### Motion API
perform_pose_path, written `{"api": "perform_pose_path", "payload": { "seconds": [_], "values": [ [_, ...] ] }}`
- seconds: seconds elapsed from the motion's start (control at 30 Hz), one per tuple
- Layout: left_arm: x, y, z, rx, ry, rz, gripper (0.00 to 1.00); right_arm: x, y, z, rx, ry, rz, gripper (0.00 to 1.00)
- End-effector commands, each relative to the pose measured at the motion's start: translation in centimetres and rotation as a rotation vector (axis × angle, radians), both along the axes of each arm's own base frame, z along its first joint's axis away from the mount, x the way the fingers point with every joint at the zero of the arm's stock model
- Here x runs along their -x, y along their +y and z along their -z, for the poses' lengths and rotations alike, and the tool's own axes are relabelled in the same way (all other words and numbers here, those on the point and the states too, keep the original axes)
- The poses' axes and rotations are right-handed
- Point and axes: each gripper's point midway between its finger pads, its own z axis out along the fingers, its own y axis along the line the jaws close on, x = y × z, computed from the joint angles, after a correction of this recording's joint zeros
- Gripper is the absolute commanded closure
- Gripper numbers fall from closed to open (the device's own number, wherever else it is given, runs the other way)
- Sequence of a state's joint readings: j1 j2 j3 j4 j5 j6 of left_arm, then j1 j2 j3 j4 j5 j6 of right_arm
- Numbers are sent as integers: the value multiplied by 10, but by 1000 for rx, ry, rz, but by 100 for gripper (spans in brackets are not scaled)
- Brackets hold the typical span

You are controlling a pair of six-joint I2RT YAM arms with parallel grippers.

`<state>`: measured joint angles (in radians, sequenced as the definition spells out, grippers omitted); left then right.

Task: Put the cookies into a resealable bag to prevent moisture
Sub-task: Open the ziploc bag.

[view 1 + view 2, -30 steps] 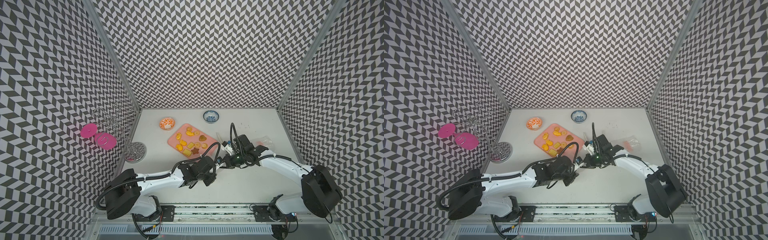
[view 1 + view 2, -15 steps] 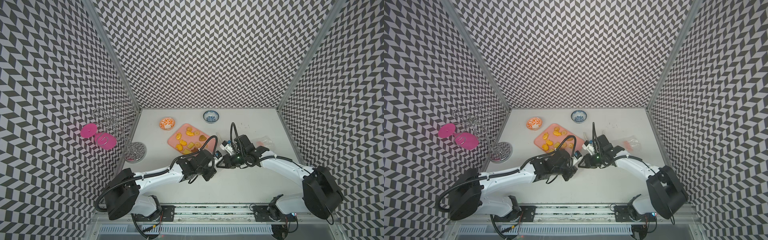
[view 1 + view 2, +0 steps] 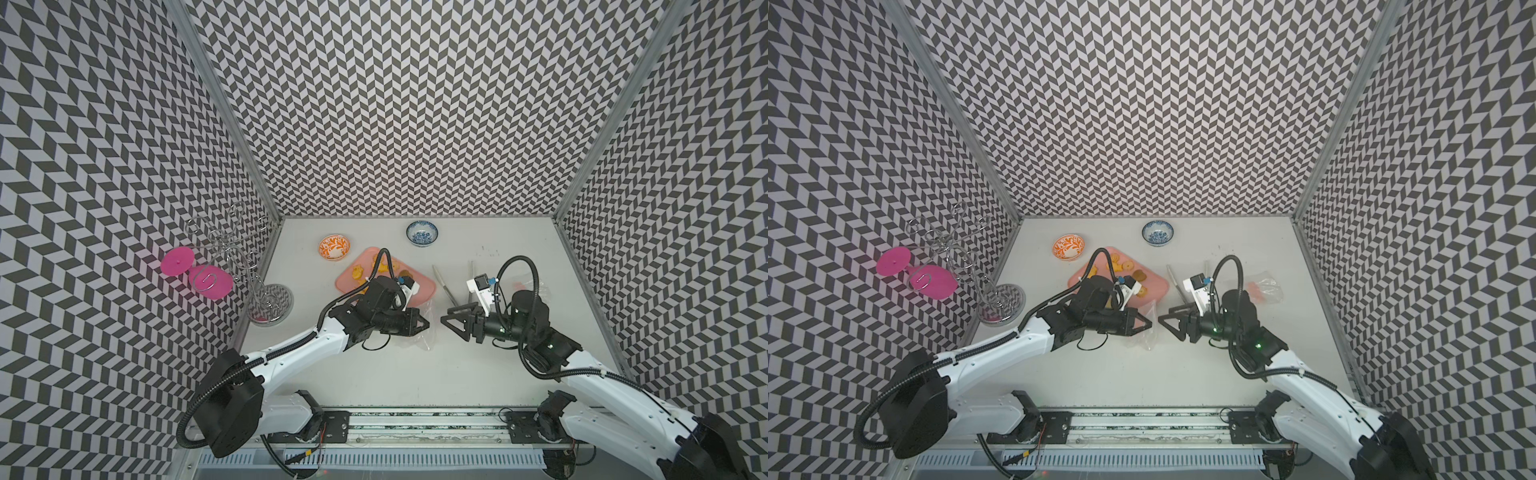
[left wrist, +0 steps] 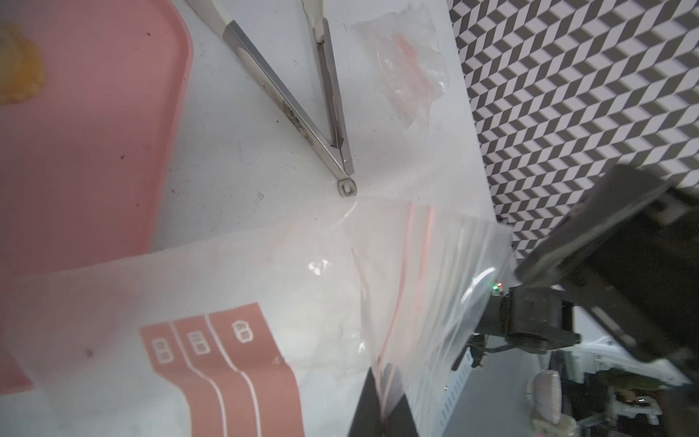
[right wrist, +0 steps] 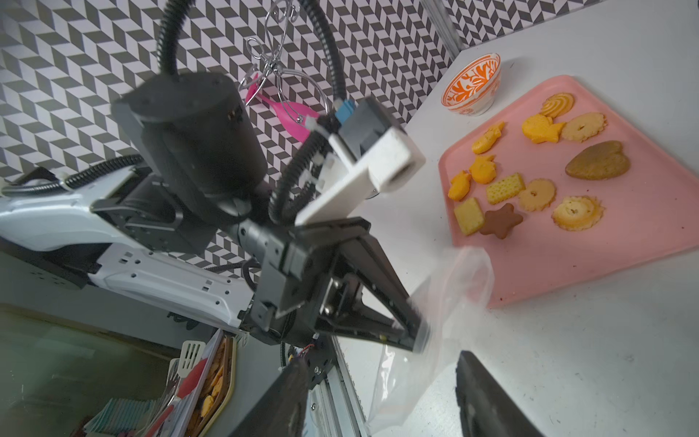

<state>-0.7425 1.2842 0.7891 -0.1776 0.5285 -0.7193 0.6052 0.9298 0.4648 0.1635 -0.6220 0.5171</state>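
left tool (image 5: pixel 420 336) pinched shut on clear bag (image 5: pixel 465 272) just beside pink tray (image 5: pixel 567 272); right tool (image 3: pixel 445 316) part open, empty, near it; cookies (image 5: pixel 529 181) all on pink tray; risk: thin film slips from the single pinch, mouth collapses

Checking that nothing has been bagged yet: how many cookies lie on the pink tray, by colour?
Yellow-orange cookies: 10
Dark brown cookies: 2
Total: 12, all on the pink tray, counted in the right wrist view.
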Motion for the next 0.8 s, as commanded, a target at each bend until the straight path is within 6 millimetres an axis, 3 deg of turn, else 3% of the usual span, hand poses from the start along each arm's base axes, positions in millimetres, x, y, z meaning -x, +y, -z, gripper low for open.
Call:
{"api": "perform_pose_path", "payload": {
  "seconds": [0.0, 0.33, 0.4, 0.47, 0.57, 0.77],
  "values": [
    [5, -11, -32, 151, 55, 14, 100, -7, 5, -8, -17, -86, 15, 44],
    [5, -11, -42, 198, 62, 24, 100, -9, 30, 10, 45, -16, -90, 61],
    [5, -10, -41, 202, 65, 24, 100, -11, 31, 11, 50, -11, -85, 70],
    [5, -10, -44, 214, 63, 23, 100, -15, 29, 16, 83, 1, -64, 84],
    [4, -5, -39, 189, 74, 8, 100, -17, 25, 22, 105, 22, -29, 95],
    [-4, 24, -17, 7, 60, -37, 100, -31, -2, 37, 261, 65, 132, 100]
  ]
}}
